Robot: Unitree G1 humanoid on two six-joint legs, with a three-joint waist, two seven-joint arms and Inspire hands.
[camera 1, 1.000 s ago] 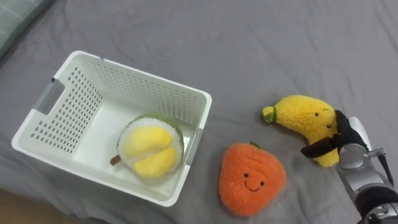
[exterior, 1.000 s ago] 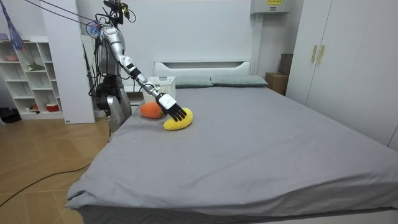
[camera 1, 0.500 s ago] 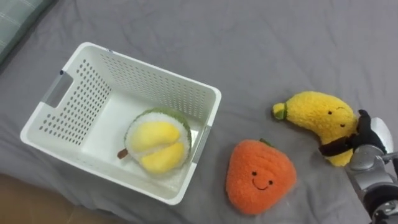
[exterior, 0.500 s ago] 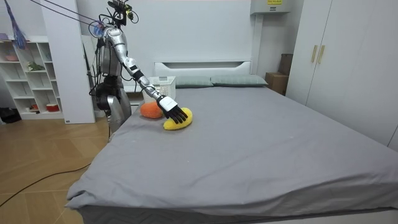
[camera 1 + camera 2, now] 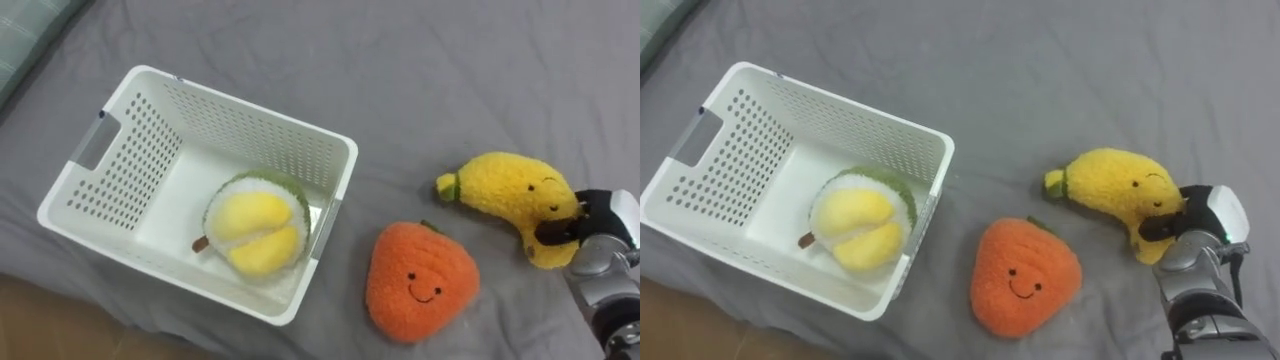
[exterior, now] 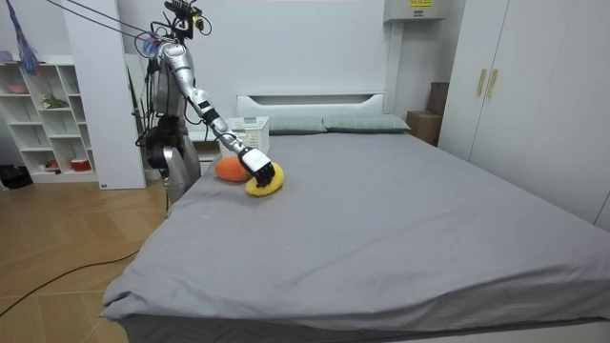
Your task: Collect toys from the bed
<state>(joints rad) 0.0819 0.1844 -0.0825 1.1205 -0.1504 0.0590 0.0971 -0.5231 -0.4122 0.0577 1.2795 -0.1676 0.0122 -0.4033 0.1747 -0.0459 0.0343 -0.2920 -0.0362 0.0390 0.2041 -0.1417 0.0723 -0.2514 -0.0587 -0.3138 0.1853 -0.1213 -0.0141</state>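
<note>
Grey bed (image 5: 450, 60) bears a yellow banana toy (image 5: 505, 185), its end clasped by the curled right hand (image 5: 598, 222).

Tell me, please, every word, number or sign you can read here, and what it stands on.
None can be read.
Yellow label on the white box at the room view's top edge: too small to read.
On the banana toy, orange toy and basket: no print.

Nothing readable is showing in these views. A small yellow label (image 6: 420, 3) is sitting on a white box (image 6: 405, 12) high on the wall, its print too small to read.
</note>
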